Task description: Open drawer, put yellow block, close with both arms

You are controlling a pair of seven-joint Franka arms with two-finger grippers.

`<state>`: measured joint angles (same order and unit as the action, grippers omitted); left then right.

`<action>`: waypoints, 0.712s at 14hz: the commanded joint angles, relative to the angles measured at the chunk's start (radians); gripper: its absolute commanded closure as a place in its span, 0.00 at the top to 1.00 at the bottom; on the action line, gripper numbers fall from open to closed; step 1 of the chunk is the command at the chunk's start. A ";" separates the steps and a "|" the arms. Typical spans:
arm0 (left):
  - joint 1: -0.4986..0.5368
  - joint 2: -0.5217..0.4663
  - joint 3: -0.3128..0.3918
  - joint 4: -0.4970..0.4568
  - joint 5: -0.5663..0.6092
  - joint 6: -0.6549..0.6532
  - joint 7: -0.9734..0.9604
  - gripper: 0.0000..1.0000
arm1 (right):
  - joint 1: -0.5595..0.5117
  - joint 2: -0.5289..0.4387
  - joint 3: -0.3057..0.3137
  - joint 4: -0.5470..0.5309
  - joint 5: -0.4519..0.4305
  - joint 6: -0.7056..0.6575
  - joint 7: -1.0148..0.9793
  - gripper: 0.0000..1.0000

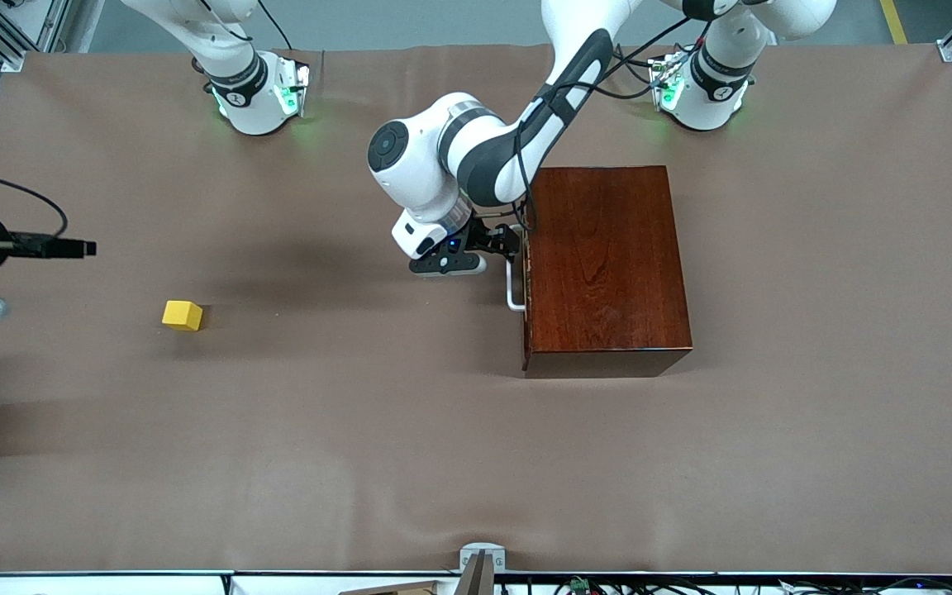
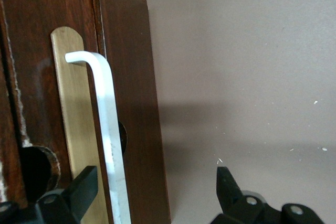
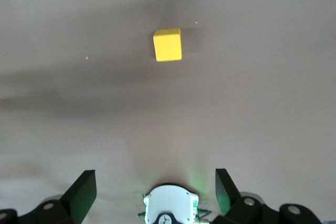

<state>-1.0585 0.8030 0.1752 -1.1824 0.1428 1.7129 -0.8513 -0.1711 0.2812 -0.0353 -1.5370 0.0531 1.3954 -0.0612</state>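
The dark reddish-brown wooden box [image 1: 604,264] stands toward the left arm's end of the table, and its drawer looks shut. The white bar handle [image 1: 514,285] faces the right arm's end. My left gripper [image 1: 511,242] is open at the handle [image 2: 107,119]; one finger [image 2: 79,190] lies against the drawer front and the other over the table, with the bar between them and untouched. The yellow block [image 1: 183,315] lies on the cloth toward the right arm's end. My right gripper [image 1: 71,246] hangs open and empty high above the table, apart from the block [image 3: 167,44].
A brown cloth [image 1: 360,430] covers the table. The two green-lit arm bases [image 1: 257,91] [image 1: 703,87] stand along its edge farthest from the front camera. A brass plate [image 2: 73,103] backs the handle.
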 commanded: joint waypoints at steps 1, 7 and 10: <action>-0.011 0.013 0.009 0.020 0.015 -0.022 -0.034 1.00 | -0.024 0.019 0.015 -0.008 0.013 0.058 0.020 1.00; -0.012 0.044 0.007 0.023 0.014 -0.013 -0.072 1.00 | -0.028 0.015 0.017 -0.147 0.007 0.177 0.012 1.00; -0.012 0.051 0.004 0.023 0.014 0.016 -0.117 1.00 | -0.024 0.009 0.017 -0.216 0.005 0.241 0.012 1.00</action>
<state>-1.0610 0.8350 0.1745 -1.1830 0.1428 1.7176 -0.9374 -0.1832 0.3179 -0.0315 -1.6947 0.0534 1.5945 -0.0543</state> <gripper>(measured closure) 0.000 0.000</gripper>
